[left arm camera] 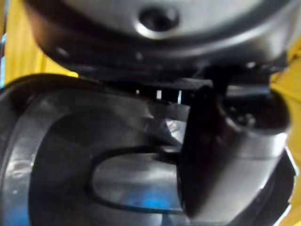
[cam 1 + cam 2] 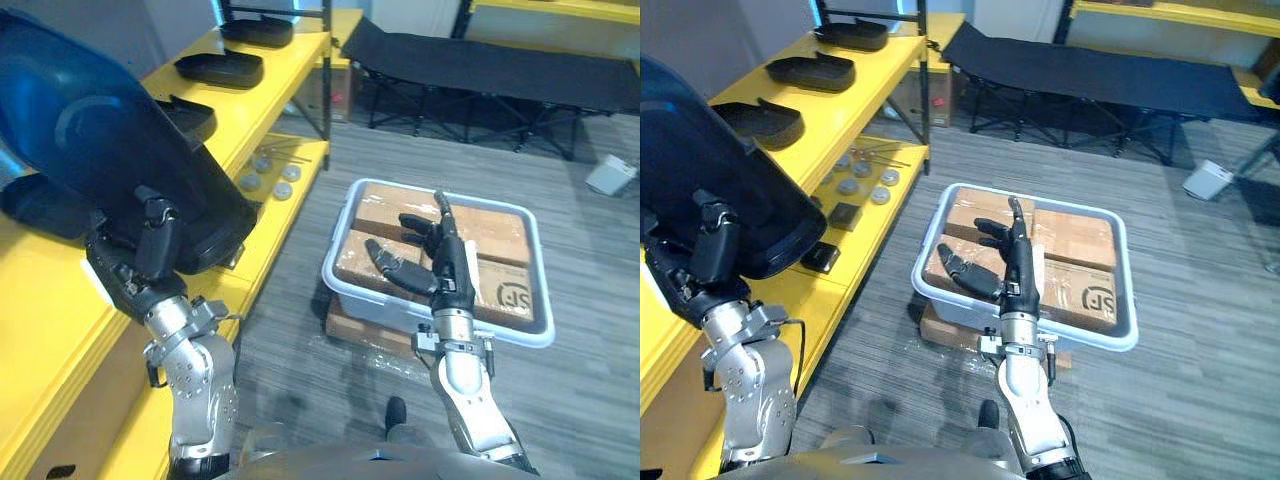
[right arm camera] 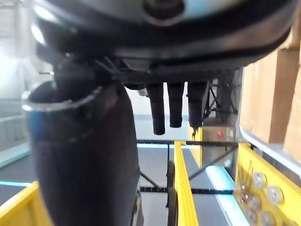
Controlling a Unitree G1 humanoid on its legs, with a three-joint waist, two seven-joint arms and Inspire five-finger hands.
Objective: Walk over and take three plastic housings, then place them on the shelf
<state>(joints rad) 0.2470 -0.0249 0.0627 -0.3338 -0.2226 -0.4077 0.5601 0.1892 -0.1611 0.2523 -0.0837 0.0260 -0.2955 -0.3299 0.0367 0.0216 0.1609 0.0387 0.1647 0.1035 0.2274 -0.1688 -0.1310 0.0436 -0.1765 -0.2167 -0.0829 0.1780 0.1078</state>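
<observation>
My left hand (image 2: 150,243) is shut on a large dark plastic housing (image 2: 100,150), held tilted over the front edge of the yellow shelf (image 2: 60,310). In the left wrist view the thumb (image 1: 221,155) presses on the housing's glossy surface (image 1: 94,155). Four more dark housings lie in a row on the shelf top (image 2: 218,68), (image 2: 257,30), (image 2: 190,118). My right hand (image 2: 440,262) is open, fingers straight, hovering over a white bin (image 2: 338,235) of cardboard boxes (image 2: 395,200). It holds nothing.
The bin stands on the grey floor right of the shelf. Small round metal parts (image 2: 265,175) lie on a lower shelf level. A black folding cot (image 2: 480,70) stands at the back, and a small white object (image 2: 610,175) lies on the floor at right.
</observation>
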